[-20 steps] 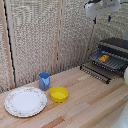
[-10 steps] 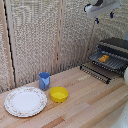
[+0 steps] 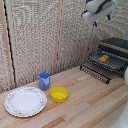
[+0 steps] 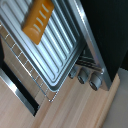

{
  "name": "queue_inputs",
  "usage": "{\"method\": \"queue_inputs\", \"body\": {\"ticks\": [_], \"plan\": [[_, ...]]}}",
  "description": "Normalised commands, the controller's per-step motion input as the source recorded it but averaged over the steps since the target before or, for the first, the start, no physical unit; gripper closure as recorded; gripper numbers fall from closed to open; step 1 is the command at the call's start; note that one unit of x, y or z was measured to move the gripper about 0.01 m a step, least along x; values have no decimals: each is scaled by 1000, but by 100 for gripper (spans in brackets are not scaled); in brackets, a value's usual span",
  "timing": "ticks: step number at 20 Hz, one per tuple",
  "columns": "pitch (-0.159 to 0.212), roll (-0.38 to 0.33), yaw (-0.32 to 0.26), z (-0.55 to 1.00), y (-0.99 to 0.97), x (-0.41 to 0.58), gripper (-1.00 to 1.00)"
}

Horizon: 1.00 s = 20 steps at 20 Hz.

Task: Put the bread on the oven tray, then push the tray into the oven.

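**Bread lying on the pan at the oven, gripper raised above**

The gripper is seen high above the oven, clear of everything; only blurred white parts with blue tips are visible, and its fingers are spread open. The bread is laid flat on the oven pan, and the pan is set at the oven's open front, over a wire rack and the lowered door. Three knobs are seen on the oven's front beside the pan. Well apart from the oven, toward the exterior view's left, a yellow bowl, a blue cup and a patterned white plate are placed on the wooden counter.
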Motion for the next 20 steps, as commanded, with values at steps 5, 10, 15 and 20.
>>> {"method": "queue_inputs", "body": {"ticks": [5, 10, 15, 20], "plan": [[142, -231, 170, -620, 373, 93, -100], [217, -224, 180, -449, 275, -10, -100], [255, -219, 210, -343, 163, -98, -100], [228, -136, 291, -382, 0, -58, -100]]}}
